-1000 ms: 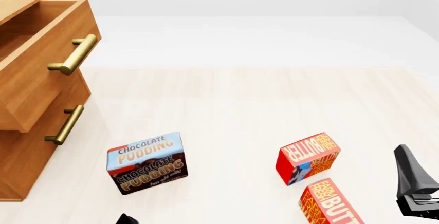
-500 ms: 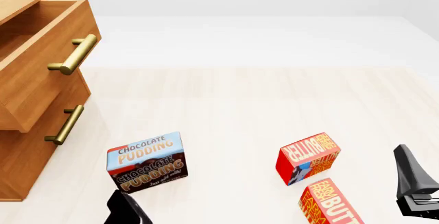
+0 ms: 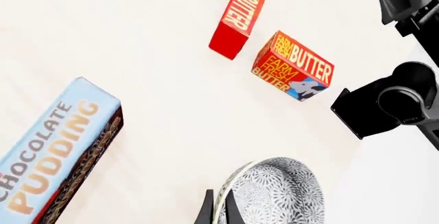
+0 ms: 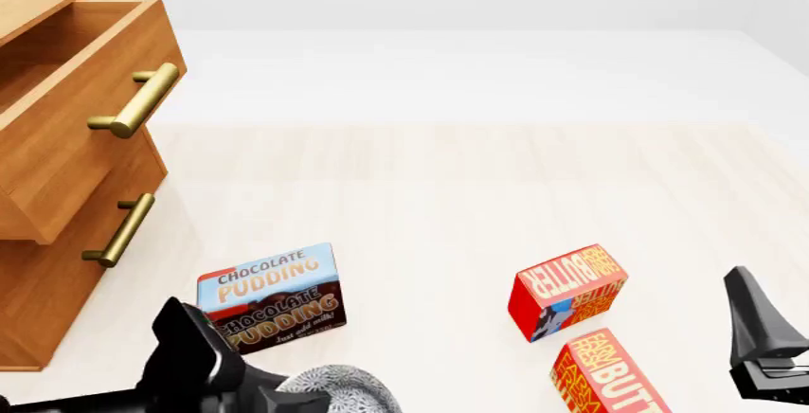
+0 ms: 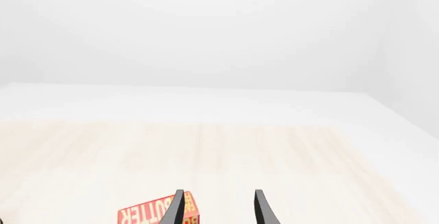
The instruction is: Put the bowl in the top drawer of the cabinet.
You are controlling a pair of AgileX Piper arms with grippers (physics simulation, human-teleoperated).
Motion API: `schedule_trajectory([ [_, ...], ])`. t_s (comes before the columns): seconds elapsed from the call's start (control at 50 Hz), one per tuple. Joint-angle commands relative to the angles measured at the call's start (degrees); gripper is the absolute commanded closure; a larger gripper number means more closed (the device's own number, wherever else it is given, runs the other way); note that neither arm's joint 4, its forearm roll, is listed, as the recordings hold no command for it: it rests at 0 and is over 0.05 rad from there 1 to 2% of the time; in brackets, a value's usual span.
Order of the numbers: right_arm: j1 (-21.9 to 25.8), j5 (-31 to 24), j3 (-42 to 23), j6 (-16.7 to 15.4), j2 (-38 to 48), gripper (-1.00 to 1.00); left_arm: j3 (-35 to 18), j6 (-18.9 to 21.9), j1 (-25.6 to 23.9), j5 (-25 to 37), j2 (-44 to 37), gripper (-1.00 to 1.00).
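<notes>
The bowl [image 3: 274, 196], white with a dark leaf pattern, shows on edge in the left wrist view, and my left gripper [image 3: 218, 211] is shut on its rim. In the front view the bowl [image 4: 344, 390] sits at the bottom edge beside my left arm [image 4: 192, 364], just in front of the pudding box. The cabinet [image 4: 38, 271] stands at the far left with its top drawer [image 4: 79, 124] pulled open. My right gripper [image 5: 218, 208] is open with nothing between its fingers, low at the right of the table.
A chocolate pudding box [image 4: 269, 299] stands between the bowl and the cabinet. Two butter boxes [image 4: 566, 290] [image 4: 609, 375] lie at the front right near my right arm [image 4: 761, 342]. The lower drawer's brass handle [image 4: 120, 229] sticks out below the top drawer.
My left arm has come up into the front view from the bottom edge, bringing the bowl into sight. The right arm and the boxes have not moved.
</notes>
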State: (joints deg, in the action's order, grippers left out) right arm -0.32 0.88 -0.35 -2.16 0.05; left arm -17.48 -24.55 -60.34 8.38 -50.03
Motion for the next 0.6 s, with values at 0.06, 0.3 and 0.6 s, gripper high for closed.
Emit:
schedule_trajectory([
  [0.06,0.21,0.01,0.00,0.04,0.00,-1.00,-6.10,4.03,3.31,11.62,6.69,1.00],
  [0.3,0.55,0.13,0.00,0.11,0.00,-1.00,-12.19,7.59,6.55,19.97,10.71,1.00],
  [0.6,0.77,0.22,0.01,0.19,-0.01,-1.00,-23.41,12.92,10.53,29.93,12.37,1.00],
])
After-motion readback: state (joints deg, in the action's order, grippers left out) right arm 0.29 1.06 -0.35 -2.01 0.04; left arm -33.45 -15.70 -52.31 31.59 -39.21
